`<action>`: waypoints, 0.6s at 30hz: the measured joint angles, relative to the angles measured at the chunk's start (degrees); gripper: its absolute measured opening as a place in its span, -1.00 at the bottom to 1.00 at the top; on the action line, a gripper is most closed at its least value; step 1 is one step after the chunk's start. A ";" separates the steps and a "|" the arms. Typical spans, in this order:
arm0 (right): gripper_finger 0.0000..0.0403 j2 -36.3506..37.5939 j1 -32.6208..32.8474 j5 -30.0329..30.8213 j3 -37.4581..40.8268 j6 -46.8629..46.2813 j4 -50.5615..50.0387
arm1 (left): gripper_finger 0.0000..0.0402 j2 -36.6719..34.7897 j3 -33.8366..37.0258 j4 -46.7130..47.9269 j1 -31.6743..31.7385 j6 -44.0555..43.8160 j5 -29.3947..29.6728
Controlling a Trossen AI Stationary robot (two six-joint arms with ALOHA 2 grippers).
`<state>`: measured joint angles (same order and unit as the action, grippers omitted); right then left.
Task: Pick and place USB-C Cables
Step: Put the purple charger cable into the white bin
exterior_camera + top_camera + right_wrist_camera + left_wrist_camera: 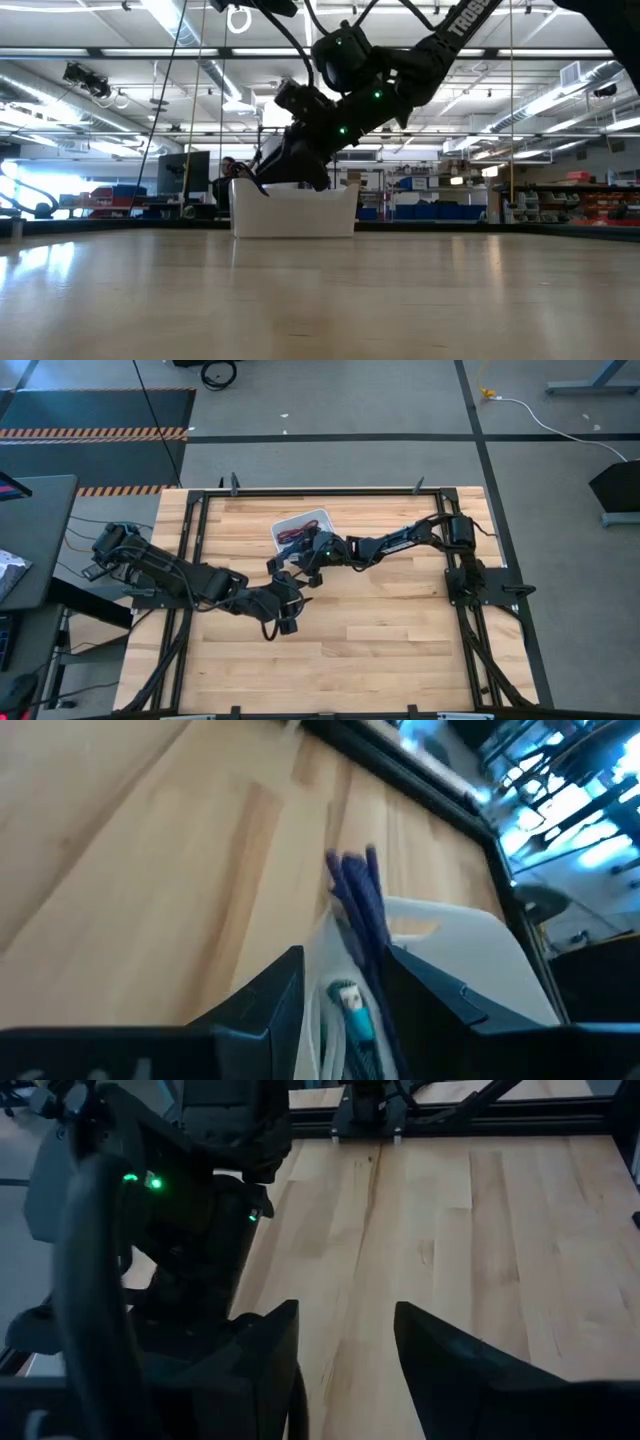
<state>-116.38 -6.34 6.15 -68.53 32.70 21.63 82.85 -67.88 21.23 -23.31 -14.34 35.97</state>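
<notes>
From the high view you have the white tray (300, 520) near the far edge of the desk (400, 640), about midway along it, with dark red cable (296, 537) showing inside. Your right gripper (312, 556) sits at the tray's near rim, and your left gripper (284, 618) waits just nearer on bare wood.

In the low view the right arm reaches down to the tray (293, 215), its gripper low over the rim; the cable itself is hidden there. White lettering on the arm reads "TROSS", cut off by the frame edge. A person stands in the room behind the tray.

The left wrist view shows the left gripper (345, 1350) with its fingers apart and nothing between them, only bare desk beyond, and the right arm's body close beside it.

The right wrist view tells you most. The right gripper (345, 985) is part open around a purple USB-C cable bundle (362, 900), whose folded end sticks out past the fingertips over the tray (450, 935) wall. A white-grey cable end with a teal connector (347, 1003) lies under the fingers.

The step looks like dropping this bundle into the tray. Close on the whole bundle and carry it past the rim before you part the fingers, since its free end seems to hang across the wall and could tip out onto the desk. Keep the left arm where it is, clear of the right one.
</notes>
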 joint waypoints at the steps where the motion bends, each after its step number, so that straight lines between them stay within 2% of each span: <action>1: -0.28 -0.06 -0.06 -0.01 0.06 -0.16 -0.04 | -0.13 0.00 0.03 0.02 0.01 0.02 0.02; 11: -0.30 -0.85 -0.28 0.02 0.02 -0.17 4.18 | -0.13 -0.02 0.03 -0.08 0.00 0.15 0.04; 18: -0.54 -0.85 -0.67 -0.92 0.02 -1.45 4.35 | -0.13 -0.04 0.05 -0.19 0.00 0.15 0.04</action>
<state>-117.23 -7.02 5.23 -68.51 31.26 25.98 82.81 -67.84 21.03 -23.31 -14.20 36.01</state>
